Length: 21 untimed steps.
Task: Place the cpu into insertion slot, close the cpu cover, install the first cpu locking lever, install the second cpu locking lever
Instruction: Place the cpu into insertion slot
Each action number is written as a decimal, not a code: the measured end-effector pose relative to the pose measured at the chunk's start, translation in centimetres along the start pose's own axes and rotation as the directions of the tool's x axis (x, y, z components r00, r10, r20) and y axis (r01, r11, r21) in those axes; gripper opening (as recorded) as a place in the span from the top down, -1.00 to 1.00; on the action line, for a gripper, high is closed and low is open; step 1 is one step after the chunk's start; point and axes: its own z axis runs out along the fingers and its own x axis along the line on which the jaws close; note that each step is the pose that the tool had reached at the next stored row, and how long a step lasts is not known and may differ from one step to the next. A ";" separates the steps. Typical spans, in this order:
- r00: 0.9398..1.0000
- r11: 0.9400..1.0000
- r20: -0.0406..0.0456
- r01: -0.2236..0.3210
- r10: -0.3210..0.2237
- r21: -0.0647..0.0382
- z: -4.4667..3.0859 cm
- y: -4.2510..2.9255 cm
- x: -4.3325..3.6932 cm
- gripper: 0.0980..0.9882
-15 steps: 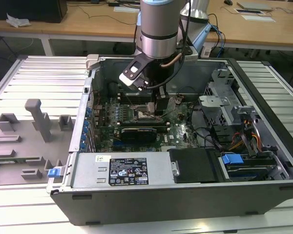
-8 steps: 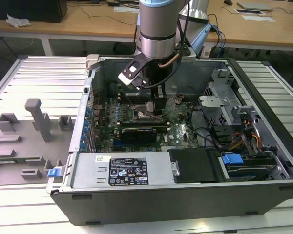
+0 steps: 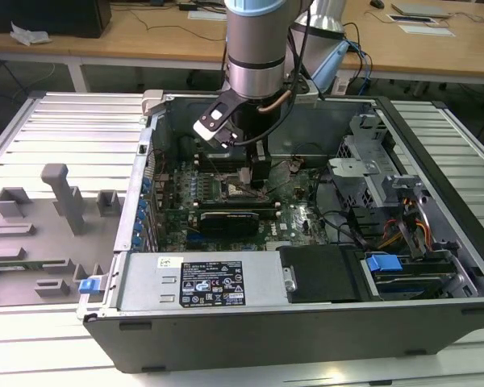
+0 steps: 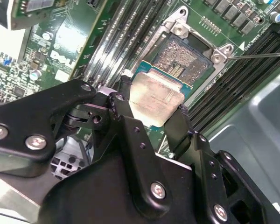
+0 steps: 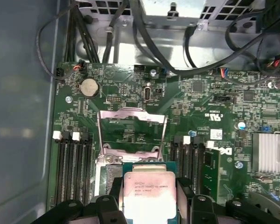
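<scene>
The arm reaches down into an open computer case (image 3: 306, 322) that lies on a slatted metal table (image 3: 56, 113). A grey plastic holder block (image 3: 64, 197) sits at nine o'clock from the case in the exterior view. The gripper (image 3: 254, 179) hangs over the green board (image 3: 298, 218), about the middle of the case.

In both wrist views the black fingers (image 4: 126, 114) are clamped on opposite edges of the chip (image 4: 156, 98), which lies flat between them with its pale metal top facing up. The chip is held above the socket (image 4: 189, 56), overlapping one edge of it but not seated, so the socket's bed of contacts is bare. A thin metal rod (image 4: 261, 55) sticks out beside one corner of the socket.

In the first wrist view the chip (image 5: 151, 191) is just in front of the cover (image 5: 130, 113). The cover is a silvery frame, swung up and open on the far side of the socket. Long memory slots (image 5: 70, 163) flank the socket on both sides, and a round coin battery (image 5: 88, 87) sits beyond the cover.
</scene>
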 end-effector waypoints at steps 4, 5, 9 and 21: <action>1.000 1.000 0.000 0.000 0.000 0.000 0.40 -0.30 0.28 0.00; 1.000 1.000 0.000 0.000 0.000 0.000 0.49 -0.34 0.34 0.00; 1.000 1.000 0.000 0.000 0.000 0.000 0.88 -0.62 0.53 0.00; 0.999 0.999 0.003 -0.036 0.036 0.001 1.83 -1.10 1.37 0.00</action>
